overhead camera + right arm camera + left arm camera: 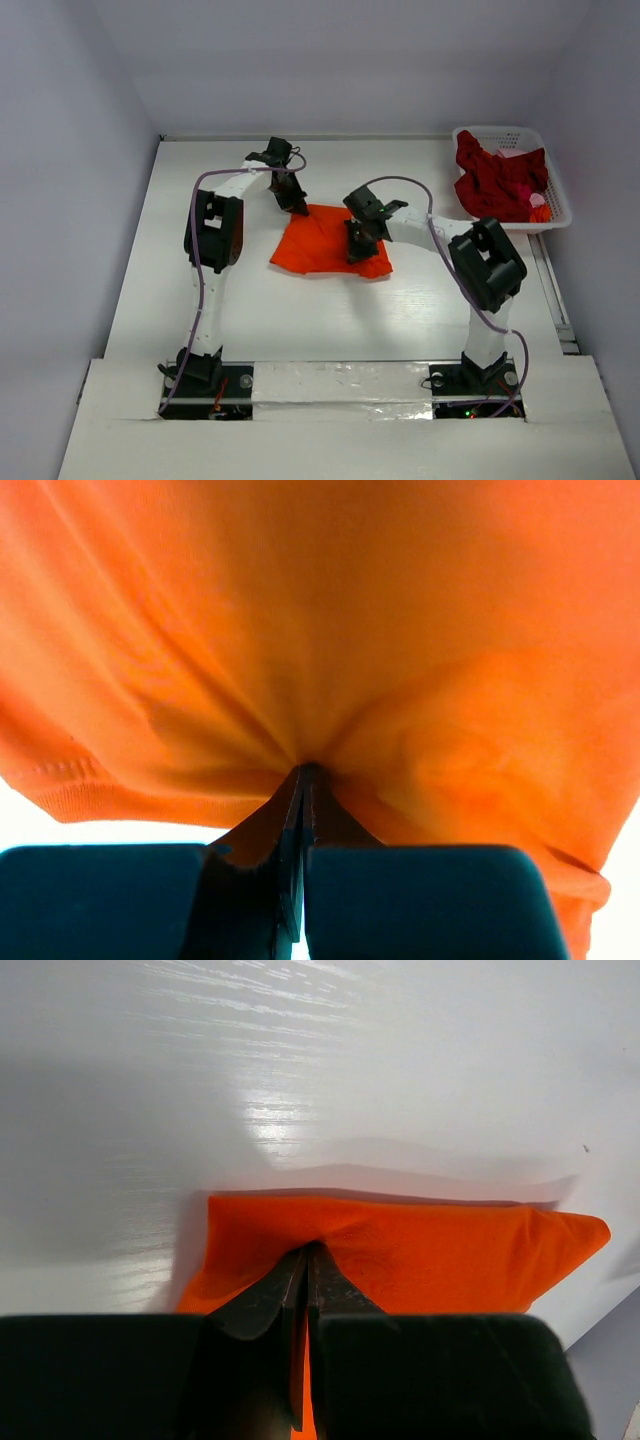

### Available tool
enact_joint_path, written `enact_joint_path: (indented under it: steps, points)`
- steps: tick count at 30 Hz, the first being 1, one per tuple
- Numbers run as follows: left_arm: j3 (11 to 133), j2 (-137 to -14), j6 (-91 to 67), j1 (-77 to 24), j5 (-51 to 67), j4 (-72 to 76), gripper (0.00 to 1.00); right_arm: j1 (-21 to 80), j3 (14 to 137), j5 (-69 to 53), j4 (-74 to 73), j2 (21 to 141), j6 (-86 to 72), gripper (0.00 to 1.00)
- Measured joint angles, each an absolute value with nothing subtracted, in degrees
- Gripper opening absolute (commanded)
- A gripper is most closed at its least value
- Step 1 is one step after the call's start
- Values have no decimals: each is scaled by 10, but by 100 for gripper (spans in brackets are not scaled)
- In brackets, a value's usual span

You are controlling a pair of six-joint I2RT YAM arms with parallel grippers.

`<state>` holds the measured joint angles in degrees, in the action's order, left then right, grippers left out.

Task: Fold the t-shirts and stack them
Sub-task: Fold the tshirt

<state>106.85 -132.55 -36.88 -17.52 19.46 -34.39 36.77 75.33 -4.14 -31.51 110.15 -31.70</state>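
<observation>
White table [300, 320], plain pale walls [350, 60], soft glare on tabletop.

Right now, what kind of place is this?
Likely a robot lab's enclosed test cell: a white table boxed in by plain panels, a left arm and right arm bolted at its near edge, and a basket of dark red t-shirts.

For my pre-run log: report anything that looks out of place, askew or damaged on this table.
Nothing is damaged or spilled. The orange t-shirt lies skewed, pinched by the left claw and right claw. The dark red t-shirts sit crumpled in the white basket.
</observation>
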Motion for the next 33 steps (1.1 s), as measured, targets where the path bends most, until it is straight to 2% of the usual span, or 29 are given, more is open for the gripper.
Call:
enact_joint_path:
  steps: [12, 21, 25, 33]
  points:
    - [1068, -1326, -369, -176, 195, -345, 0, 368, 716, -45, -329, 1047, -320, 0]
    - [1068, -1326, -369, -176, 195, -345, 0, 345, 871, -27, -384, 1052, -314, 0]
    - [1068, -1326, -369, -176, 195, -345, 0, 308, 948, -21, -390, 1102, -303, 0]
    - [1067, -1325, -369, -176, 195, -345, 0, 288, 974, -22, -413, 1192, -295, 0]
